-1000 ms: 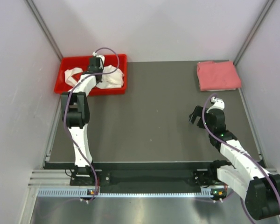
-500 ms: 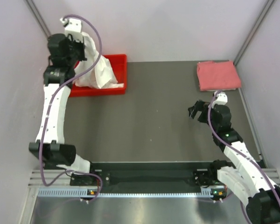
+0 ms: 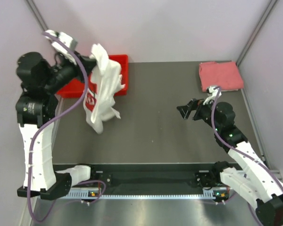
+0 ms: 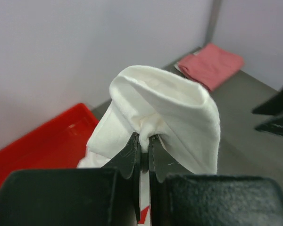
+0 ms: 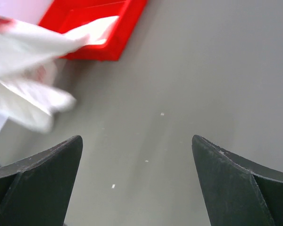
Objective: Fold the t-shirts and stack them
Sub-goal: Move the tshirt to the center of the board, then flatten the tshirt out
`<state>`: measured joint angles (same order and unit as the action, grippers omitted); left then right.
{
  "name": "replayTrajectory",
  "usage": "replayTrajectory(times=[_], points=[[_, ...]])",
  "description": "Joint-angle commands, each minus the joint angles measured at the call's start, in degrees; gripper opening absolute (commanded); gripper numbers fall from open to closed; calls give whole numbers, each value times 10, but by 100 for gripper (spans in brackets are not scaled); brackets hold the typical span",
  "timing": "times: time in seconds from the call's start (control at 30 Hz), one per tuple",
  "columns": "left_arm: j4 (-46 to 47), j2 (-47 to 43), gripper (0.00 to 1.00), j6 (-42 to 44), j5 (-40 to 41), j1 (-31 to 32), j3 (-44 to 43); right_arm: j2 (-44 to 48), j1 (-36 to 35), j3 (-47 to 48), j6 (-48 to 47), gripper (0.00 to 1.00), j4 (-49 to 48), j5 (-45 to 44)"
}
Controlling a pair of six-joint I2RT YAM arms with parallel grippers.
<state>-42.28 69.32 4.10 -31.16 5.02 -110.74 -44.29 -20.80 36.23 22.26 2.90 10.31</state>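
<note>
My left gripper [image 3: 91, 60] is shut on the white t-shirt [image 3: 103, 89], which hangs in the air in front of the red bin, a red print showing on it. In the left wrist view the cloth [image 4: 174, 113] bunches out between the closed fingers [image 4: 132, 150]. The pink-red folded t-shirt [image 3: 220, 76] lies flat at the far right corner; it also shows in the left wrist view [image 4: 210, 64]. My right gripper [image 3: 185, 111] is open and empty above the mat's right half, pointing left. The right wrist view shows the hanging white shirt [image 5: 30, 70] at upper left.
The red plastic bin [image 3: 120, 88] stands at the far left, partly hidden by the shirt and left arm; it shows in the right wrist view [image 5: 127, 19]. A dark grey mat [image 3: 155, 122] covers the table. Light walls close in on both sides and behind.
My left gripper lifted the white t-shirt out of the bin and high into the air. My right gripper moved left and a little forward, staying open.
</note>
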Motion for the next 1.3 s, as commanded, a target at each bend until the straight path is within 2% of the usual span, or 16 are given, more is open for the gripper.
replayTrajectory(times=[0.0, 0.03, 0.13, 0.27, 0.47, 0.5, 0.53, 0.57, 0.7, 0.8, 0.83, 0.93, 1.0, 1.03, 1.07, 1.27], points=[[-4, 13, 0, -1, -47, 57, 92, -18, -19, 31, 7, 100, -25, 41], [0, 15, 0, 10, 4, 80, 113, -25, -23, 31, 8, 100, -25, 43], [19, 38, 0, 48, 76, 198, 188, -56, -45, 33, 4, 100, -24, 26], [68, 109, 0, 60, 73, 238, 247, -83, -58, 36, 5, 100, -6, -8], [88, 230, 1, 64, 70, 269, 207, -102, -58, 20, 9, 99, 0, -42], [81, 260, 10, 70, 58, 271, 199, -108, -58, 11, 12, 97, -5, -43], [73, 273, 29, 74, 50, 272, 192, -115, -59, 8, 22, 95, -13, -43], [49, 290, 98, 79, 45, 272, 175, -134, -60, -1, 29, 93, -21, -42], [1, 267, 99, 112, 88, 265, 167, -193, -85, -6, 48, 91, -63, -32], [1, 186, 99, 133, 105, 219, 225, -250, -117, 16, 45, 91, -63, -51], [-1, 162, 99, 143, 103, 183, 245, -263, -124, 21, 41, 91, -62, -63], [-24, 72, 98, 203, 138, 122, 368, -308, -131, 36, 46, 91, -67, -74], [-53, 16, 92, 265, 159, 103, 418, -331, -131, 45, 56, 91, -66, -84], [-87, 3, 84, 282, 174, 98, 464, -337, -131, 48, 59, 91, -68, -93], [-99, -14, 82, 306, 214, 96, 487, -348, -130, 54, 63, 91, -68, -99], [-105, -32, 82, 313, 231, 84, 664, -410, -115, 89, 90, 86, -76, -129]])
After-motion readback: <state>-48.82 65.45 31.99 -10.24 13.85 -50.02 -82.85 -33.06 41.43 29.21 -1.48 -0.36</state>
